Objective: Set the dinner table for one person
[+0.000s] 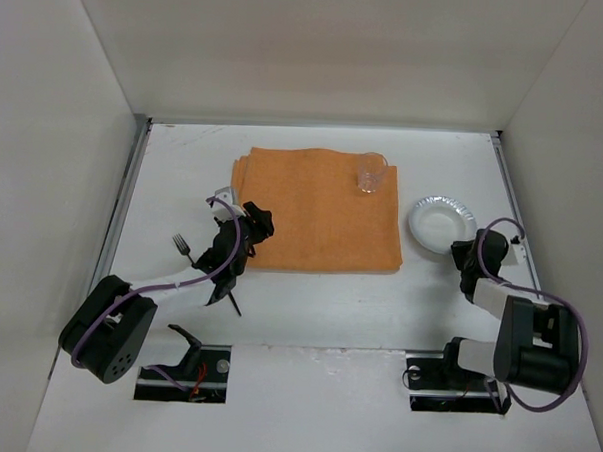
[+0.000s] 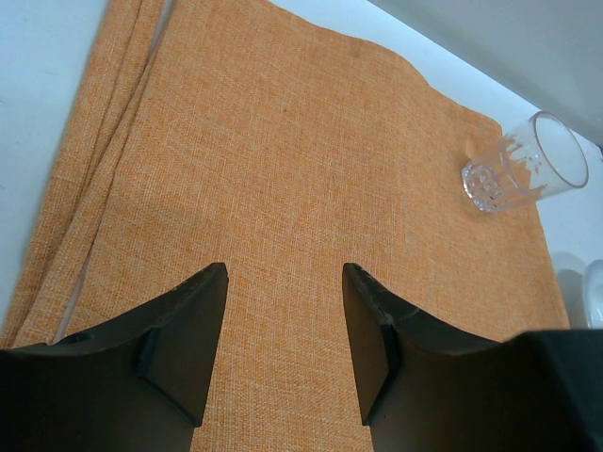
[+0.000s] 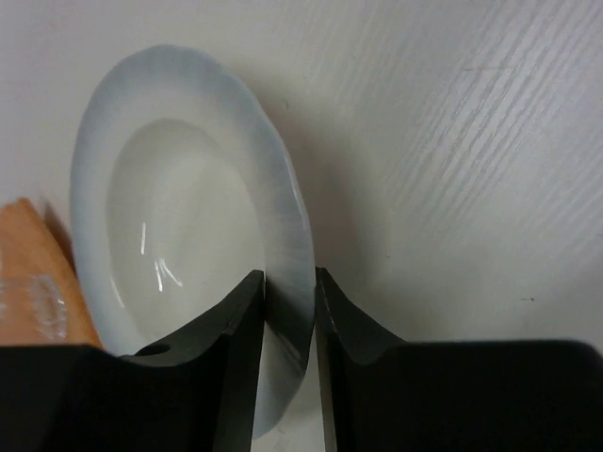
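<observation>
The white dinner table (image 1: 318, 312) lies flat in front of both arms. A fork (image 1: 181, 246) lies on it, just left of the left arm. The left gripper (image 2: 285, 282) hangs over the orange mat (image 2: 283, 160). Its jaws are wide apart and hold nothing. A clear glass (image 2: 523, 165) stands on the mat's far right corner. Right of the mat is a white plate (image 3: 188, 217). The right gripper (image 3: 289, 278) has its jaws close together, pinching the plate's near rim.
</observation>
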Robot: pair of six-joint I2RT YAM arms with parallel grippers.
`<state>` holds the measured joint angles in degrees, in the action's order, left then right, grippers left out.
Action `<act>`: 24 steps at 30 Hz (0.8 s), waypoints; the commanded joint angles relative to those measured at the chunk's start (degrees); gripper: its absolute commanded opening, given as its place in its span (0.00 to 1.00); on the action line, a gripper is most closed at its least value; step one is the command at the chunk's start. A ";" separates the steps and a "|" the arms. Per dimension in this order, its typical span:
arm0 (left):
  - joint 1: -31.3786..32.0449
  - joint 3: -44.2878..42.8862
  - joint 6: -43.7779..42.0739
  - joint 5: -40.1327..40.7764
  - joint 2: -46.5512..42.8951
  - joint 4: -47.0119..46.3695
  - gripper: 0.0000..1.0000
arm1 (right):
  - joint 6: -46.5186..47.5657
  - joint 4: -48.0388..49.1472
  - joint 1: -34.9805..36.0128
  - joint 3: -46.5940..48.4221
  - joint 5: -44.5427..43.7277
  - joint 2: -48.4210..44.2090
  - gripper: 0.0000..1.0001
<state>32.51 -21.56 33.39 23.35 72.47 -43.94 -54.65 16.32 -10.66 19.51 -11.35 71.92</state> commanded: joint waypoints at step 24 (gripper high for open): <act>-7.59 2.58 3.70 0.38 -5.76 -1.85 0.51 | -3.18 -4.05 37.39 11.68 1.07 -21.86 0.11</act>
<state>26.50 -19.94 34.81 23.00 68.34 -43.88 -54.50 1.34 20.84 25.87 -11.53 44.16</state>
